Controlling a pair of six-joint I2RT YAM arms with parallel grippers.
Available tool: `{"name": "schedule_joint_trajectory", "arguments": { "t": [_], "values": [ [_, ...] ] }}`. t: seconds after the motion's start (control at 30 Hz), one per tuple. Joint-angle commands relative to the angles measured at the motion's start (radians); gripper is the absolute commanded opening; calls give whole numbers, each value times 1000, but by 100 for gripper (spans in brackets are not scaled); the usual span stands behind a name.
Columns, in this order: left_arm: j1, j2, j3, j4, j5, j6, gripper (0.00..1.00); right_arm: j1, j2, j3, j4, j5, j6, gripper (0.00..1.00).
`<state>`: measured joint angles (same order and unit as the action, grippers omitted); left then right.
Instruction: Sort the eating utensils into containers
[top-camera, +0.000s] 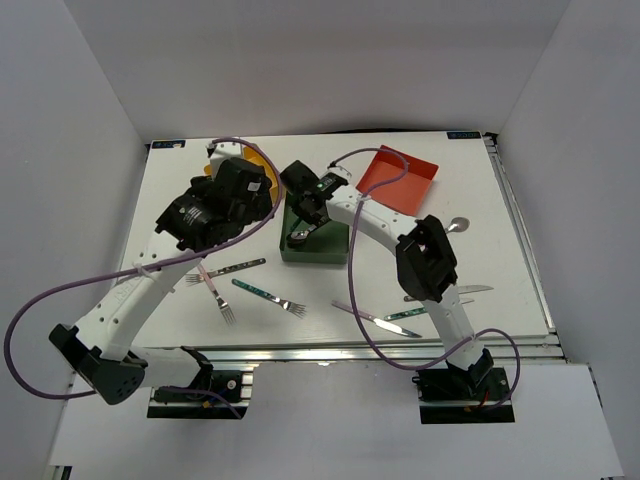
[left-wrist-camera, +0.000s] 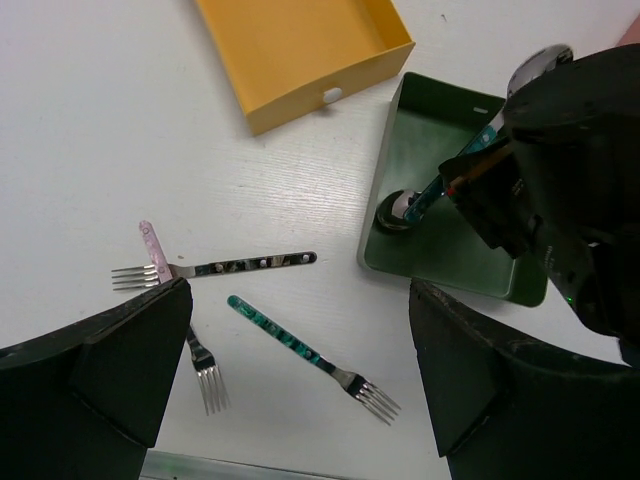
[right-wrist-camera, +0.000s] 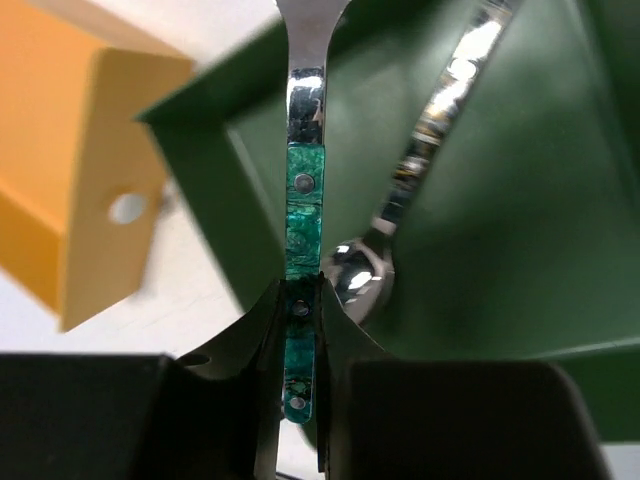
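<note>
Along the near edge of the white table (top-camera: 500, 250), loose eating utensils lie flat: three forks (top-camera: 230, 269) at front left, knives (top-camera: 375, 318) at front right, partly under the right arm (top-camera: 430, 260). All look light, rigid and slim. Their polished metal ends are likely to slip. The flat, riveted, patterned handle seems the better place to pinch, across its width. The forks lie roughly crosswise to the arms. The teal fork (left-wrist-camera: 290, 340) has its tines toward the near right.

Further in, the right gripper (right-wrist-camera: 300, 285) is pressed together on a teal-handled utensil (right-wrist-camera: 305, 200). It grips near the butt of the handle, over the dark green tray (left-wrist-camera: 440, 255). The utensil's long axis runs across the fingers, metal end rising back past the gripper. The working end is cut off at the frame edge, so fork or spoon cannot be told there. From above, this gripper points down and back toward the near edge, so the utensil seems to slant over the tray. A spoon (right-wrist-camera: 355, 275) rests inside the tray just beside it, bowl nearest the fingers, handle angling away.

Beside the green tray, the left gripper (left-wrist-camera: 300, 300) hangs with jaws spread wide, holding nothing, near the yellow tray (left-wrist-camera: 300, 50). The red-orange tray (top-camera: 400, 180) sits farthest back, to the right.
</note>
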<state>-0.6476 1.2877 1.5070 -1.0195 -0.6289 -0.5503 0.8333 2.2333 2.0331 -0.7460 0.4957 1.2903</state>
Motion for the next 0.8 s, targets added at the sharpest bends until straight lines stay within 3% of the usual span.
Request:
{"name": "schedule_joint_trajectory", "arguments": {
  "t": [0.0,0.33,0.43,0.47,0.63,0.77],
  "values": [
    [0,-67,-8,-17,31,4,98,-2,-35,11,-84,80,141,0],
    [0,-99,-65,-27,28,53,98,16,-52,-60,-64,58,165,0],
    [0,-103,-82,-18,28,61,98,27,-61,-62,-64,56,161,31],
    [0,-105,-87,-13,28,61,98,30,-67,-68,-64,58,164,46],
    [0,-107,-106,4,35,59,98,30,-142,-86,-43,90,153,63],
    [2,-99,-108,6,28,58,98,1,-227,-103,-76,135,126,71]
  ]
}}
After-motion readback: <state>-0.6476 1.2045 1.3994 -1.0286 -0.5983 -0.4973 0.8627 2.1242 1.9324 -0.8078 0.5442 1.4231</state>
